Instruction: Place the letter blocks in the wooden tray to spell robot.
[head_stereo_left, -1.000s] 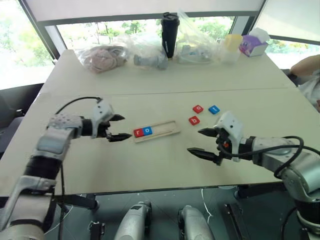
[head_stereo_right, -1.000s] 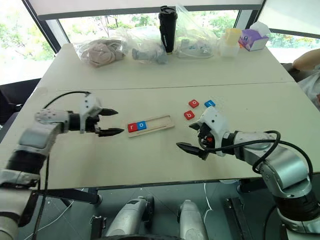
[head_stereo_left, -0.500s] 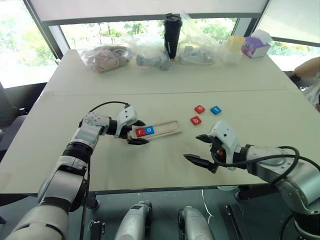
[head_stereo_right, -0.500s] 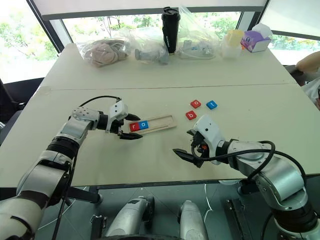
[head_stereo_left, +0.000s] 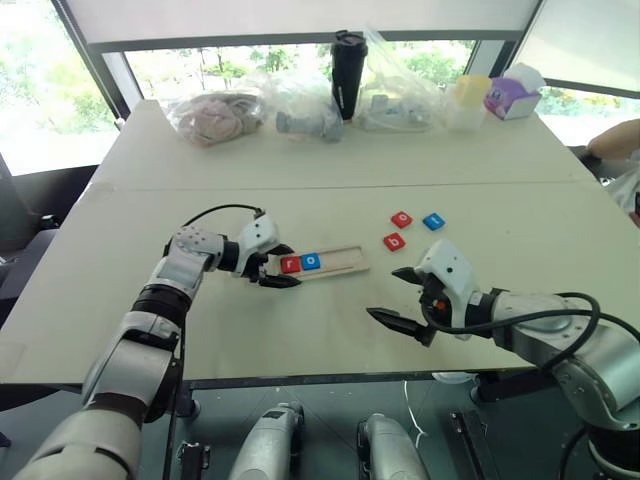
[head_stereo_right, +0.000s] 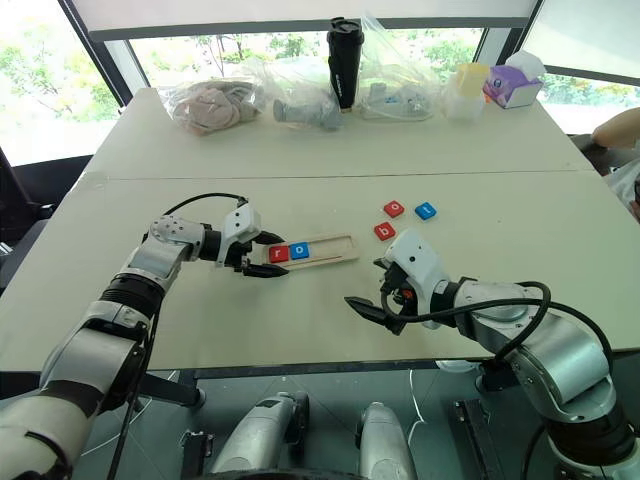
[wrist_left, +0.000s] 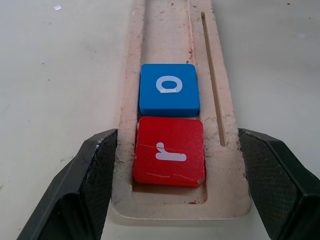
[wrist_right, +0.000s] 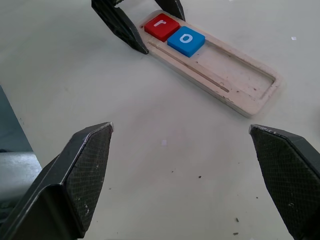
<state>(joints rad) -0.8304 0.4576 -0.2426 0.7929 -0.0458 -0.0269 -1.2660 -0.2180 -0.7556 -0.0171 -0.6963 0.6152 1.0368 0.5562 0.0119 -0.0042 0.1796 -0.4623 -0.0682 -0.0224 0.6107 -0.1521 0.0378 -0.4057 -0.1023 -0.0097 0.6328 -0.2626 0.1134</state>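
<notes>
The wooden tray (head_stereo_left: 340, 262) lies mid-table with a red "r" block (head_stereo_left: 291, 264) and a blue "o" block (head_stereo_left: 311, 261) side by side at its left end. My left gripper (head_stereo_left: 283, 266) straddles that end; in the left wrist view its fingers (wrist_left: 95, 170) press against the tray's (wrist_left: 175, 210) long sides next to the "r" (wrist_left: 169, 157). A red "o" block (head_stereo_left: 401, 219), a blue "t" block (head_stereo_left: 433, 221) and a red "b" block (head_stereo_left: 394, 241) lie loose to the right of the tray. My right gripper (head_stereo_left: 388, 293) hovers open and empty nearer the front edge.
Along the table's far side stand plastic bags (head_stereo_left: 215, 113), a black tumbler (head_stereo_left: 345, 72), a yellow container (head_stereo_left: 467, 92) and a purple tissue box (head_stereo_left: 508, 92). A person's arm (head_stereo_left: 612, 140) shows at the right edge.
My left gripper moved right to the tray's left end, and its fingers have closed against the tray's sides. The right gripper has stayed where it was, open.
</notes>
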